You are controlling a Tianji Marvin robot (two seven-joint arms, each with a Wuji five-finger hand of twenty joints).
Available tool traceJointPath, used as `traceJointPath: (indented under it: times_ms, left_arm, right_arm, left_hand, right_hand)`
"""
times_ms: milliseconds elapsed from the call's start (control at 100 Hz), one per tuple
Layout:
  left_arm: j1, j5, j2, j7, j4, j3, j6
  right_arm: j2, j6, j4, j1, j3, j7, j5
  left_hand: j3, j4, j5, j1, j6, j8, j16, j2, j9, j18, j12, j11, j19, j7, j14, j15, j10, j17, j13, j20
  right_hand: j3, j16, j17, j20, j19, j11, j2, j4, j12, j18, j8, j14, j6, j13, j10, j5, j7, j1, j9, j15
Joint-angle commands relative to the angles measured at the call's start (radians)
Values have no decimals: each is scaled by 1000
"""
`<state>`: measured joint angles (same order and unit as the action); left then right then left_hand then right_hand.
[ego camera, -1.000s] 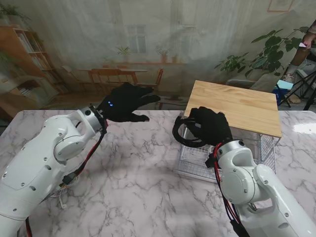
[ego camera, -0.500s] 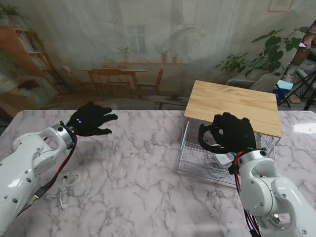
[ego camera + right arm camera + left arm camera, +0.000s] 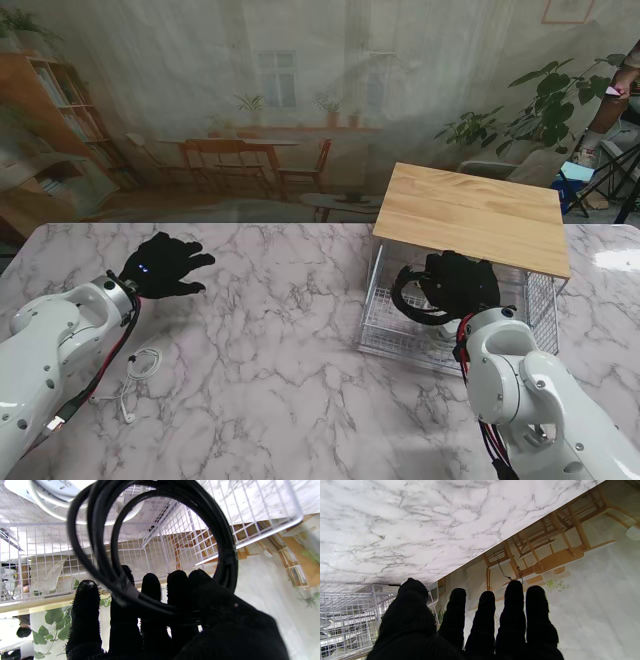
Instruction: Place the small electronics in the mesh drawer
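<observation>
My right hand (image 3: 458, 283) is shut on a coil of black cable (image 3: 410, 303) and holds it low inside the white mesh drawer (image 3: 385, 345), which is pulled out from under a wooden top (image 3: 470, 212). In the right wrist view the cable coil (image 3: 95, 542) loops over the gloved fingers (image 3: 150, 587), with a white device and its cord (image 3: 57, 490) lying in the drawer (image 3: 250, 505) beyond. White earphones (image 3: 140, 365) lie on the marble at the left. My left hand (image 3: 160, 266) hovers open beyond them, holding nothing; its fingers (image 3: 485, 610) are spread.
The marble table (image 3: 290, 380) stretches between the two arms. The drawer's mesh corner (image 3: 350, 615) shows in the left wrist view. A printed backdrop stands behind the table, and a person with plants is at the far right (image 3: 615, 100).
My left arm has drawn back to the left, uncovering the earphones. My right hand has carried the cable coil to the right over the drawer and then lowered it inside.
</observation>
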<state>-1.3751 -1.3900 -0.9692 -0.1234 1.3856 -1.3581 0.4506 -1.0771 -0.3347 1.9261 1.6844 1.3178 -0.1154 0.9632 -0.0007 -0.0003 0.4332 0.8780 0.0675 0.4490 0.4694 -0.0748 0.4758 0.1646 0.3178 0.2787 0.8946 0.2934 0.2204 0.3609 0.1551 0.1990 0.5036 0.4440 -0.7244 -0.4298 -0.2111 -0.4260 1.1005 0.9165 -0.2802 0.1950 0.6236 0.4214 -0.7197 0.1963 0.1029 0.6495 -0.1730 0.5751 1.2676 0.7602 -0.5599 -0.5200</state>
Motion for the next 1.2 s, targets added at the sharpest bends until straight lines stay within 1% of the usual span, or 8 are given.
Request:
traceJointPath:
  times_ms: [0,350,590,700,780,850,940,1190]
  left_arm:
    - [-3,1,4,17,-14,3,-6]
    - [-8,9,3,43,-11,4,-7]
    - [-13,14,2,62,-6,3,-6]
    - [-15,15,2,71,-4,2,-5]
    - [-18,17,2,81,0,0,-5]
    - [-22,20,2,92,4,-3,-6]
    - [-27,27,0,110,11,-7,-6]
    - [-32,37,0,139,18,-13,-3]
  right_arm:
    - [0,-11,-15,-13,-11,-14,3]
    - [16,-55,-64,-84,-64,-123,35]
    - [23,-91,-132,-148,-114,-162,73]
    - [25,-107,-159,-169,-131,-172,78]
    - [25,-114,-178,-180,-138,-169,84]
    - [25,-117,-191,-186,-142,-162,83]
    - [23,-122,-204,-188,-143,-143,82]
    - [16,-129,-211,-176,-127,-91,87]
  left_hand:
    - [-10,6,33,27,12,10,15,43,22,38,15,-1,17,4,7,9,4,-9,5,14]
    - [-11,6,31,23,11,10,17,44,17,38,16,-4,15,0,10,7,7,-13,1,13]
    - [-11,7,30,23,11,10,17,46,13,39,15,-7,13,-2,12,4,8,-16,-2,13]
    - [-11,7,28,22,10,10,17,47,11,40,14,-9,12,-4,11,3,8,-17,-3,13]
    - [-11,7,26,21,11,9,16,47,7,39,13,-11,11,-6,11,2,9,-19,-6,12]
    - [-11,8,21,21,12,8,15,47,0,39,11,-16,8,-10,11,-1,11,-22,-10,11]
    - [-11,8,16,20,13,6,13,48,-17,37,5,-28,3,-16,12,-6,17,-24,-14,9]
    - [-11,9,4,15,15,-2,2,49,-56,35,-36,-68,-12,-36,12,-18,30,-30,-22,2]
  right_hand:
    - [-68,-13,-3,-12,23,18,1,1,13,-26,-13,-2,-79,22,9,24,19,31,-17,-83]
    - [-71,-14,-7,-10,30,6,1,2,6,-30,-4,3,-84,25,5,24,9,22,-23,-87]
    - [-16,-10,1,-7,30,-12,37,-5,-2,-44,29,-4,-112,14,18,7,-35,14,-15,-76]
    - [27,-2,19,-5,17,-61,52,-20,-27,-50,203,-6,-68,-19,18,-43,-177,-6,22,-46]
    - [54,10,34,-5,3,-122,70,-45,-73,-53,320,-3,-25,-57,11,-73,-319,-78,65,-13]
    - [49,38,57,-4,-19,-178,100,-125,-151,-52,283,-6,7,-99,4,-77,-542,-207,123,43]
    - [77,71,76,4,-44,-236,100,-137,-217,-53,291,-3,28,-139,1,-141,-674,-249,180,109]
    - [97,92,82,6,-55,-256,180,-124,-282,-52,299,-2,-9,-144,1,-194,-726,-123,214,148]
